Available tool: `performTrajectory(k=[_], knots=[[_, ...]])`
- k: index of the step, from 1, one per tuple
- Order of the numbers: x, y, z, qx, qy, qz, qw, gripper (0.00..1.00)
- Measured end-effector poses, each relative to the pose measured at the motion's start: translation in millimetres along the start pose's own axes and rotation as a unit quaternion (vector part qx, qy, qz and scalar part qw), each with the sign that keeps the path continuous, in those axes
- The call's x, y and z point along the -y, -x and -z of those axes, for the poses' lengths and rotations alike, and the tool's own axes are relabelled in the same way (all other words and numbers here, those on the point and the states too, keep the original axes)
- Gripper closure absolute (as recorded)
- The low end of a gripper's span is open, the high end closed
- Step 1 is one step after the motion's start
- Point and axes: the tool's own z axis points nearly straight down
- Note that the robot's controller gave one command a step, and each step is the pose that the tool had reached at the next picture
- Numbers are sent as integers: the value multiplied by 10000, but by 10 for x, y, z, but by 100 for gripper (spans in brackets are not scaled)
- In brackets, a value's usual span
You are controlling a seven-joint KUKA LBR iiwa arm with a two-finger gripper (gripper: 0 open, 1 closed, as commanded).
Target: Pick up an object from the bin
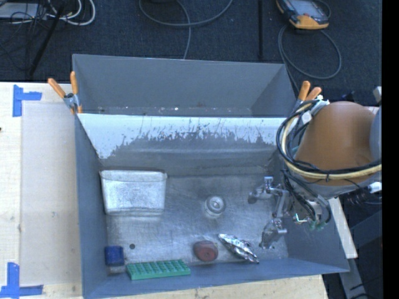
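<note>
My gripper [262, 215] hangs at the right side of the bin with its two fingers spread apart and nothing between them. One fingertip is near the bin's right wall in the middle, the other lower down. Just below and left of the lower fingertip lies a crumpled silvery foil piece [238, 248]. A brown round disc [205, 251] sits beside the foil on its left. A small clear round cap [214, 205] lies on the floor to the left of the gripper.
A clear plastic box [133, 191] stands at the left. A green ridged comb-like bar [158, 269] and a small blue block [113, 255] lie along the front edge. The arm's orange cover and cables overhang the right rim.
</note>
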Motion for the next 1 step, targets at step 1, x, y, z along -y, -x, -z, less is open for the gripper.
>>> performTrajectory(k=[1], knots=[[-381, 47, -1304, 150, -37, 2501, 9681, 0]])
